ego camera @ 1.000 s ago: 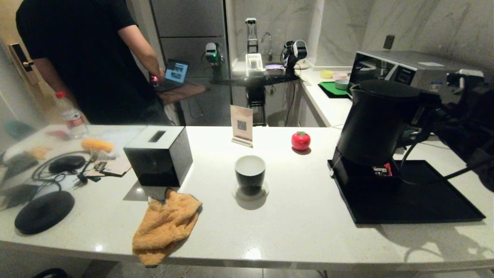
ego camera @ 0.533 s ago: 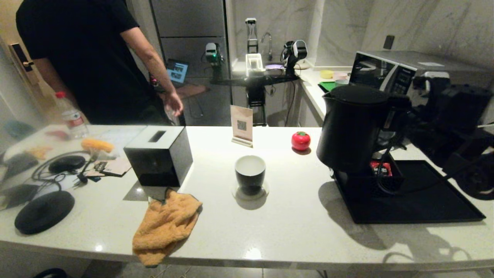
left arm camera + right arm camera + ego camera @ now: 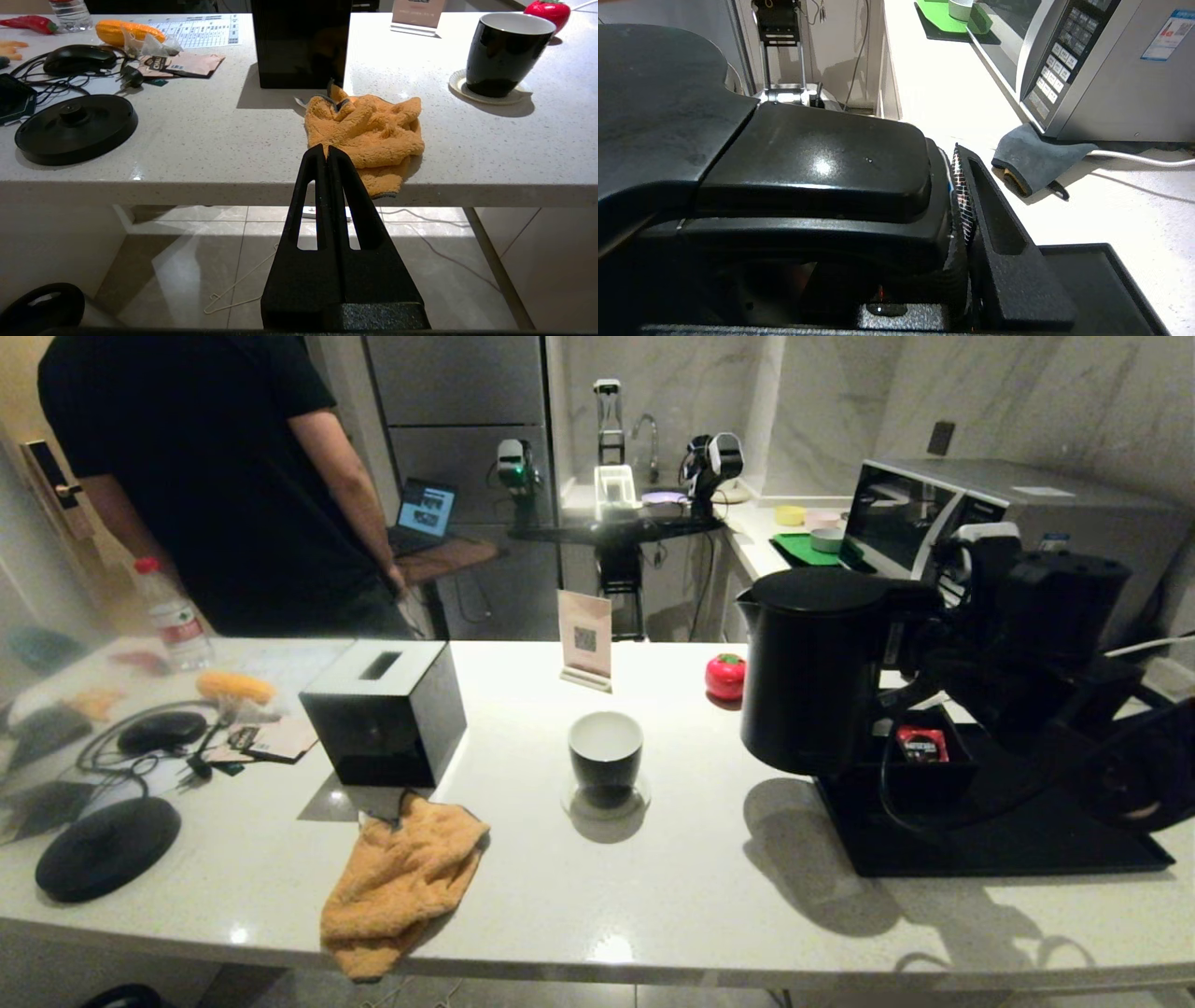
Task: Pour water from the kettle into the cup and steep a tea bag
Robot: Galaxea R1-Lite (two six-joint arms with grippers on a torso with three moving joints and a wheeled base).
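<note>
Right pincer (image 3: 957,219) level, apparently gripping kettle (image 3: 812,672) handle

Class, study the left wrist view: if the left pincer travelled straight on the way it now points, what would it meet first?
Most likely the orange cloth, whose corner hangs over the counter edge straight ahead of the shut left pincer. Depth is hard to judge, so the counter edge beneath it might be touched first.

We see our right gripper (image 3: 943,233) clamped on the kettle (image 3: 808,172) at its handle, one ribbed finger (image 3: 999,242) pressed against its side. Beyond it lie the white worktop (image 3: 1111,210), a black tray (image 3: 1101,280), a grey cloth (image 3: 1031,158) and a microwave (image 3: 1087,70).
</note>
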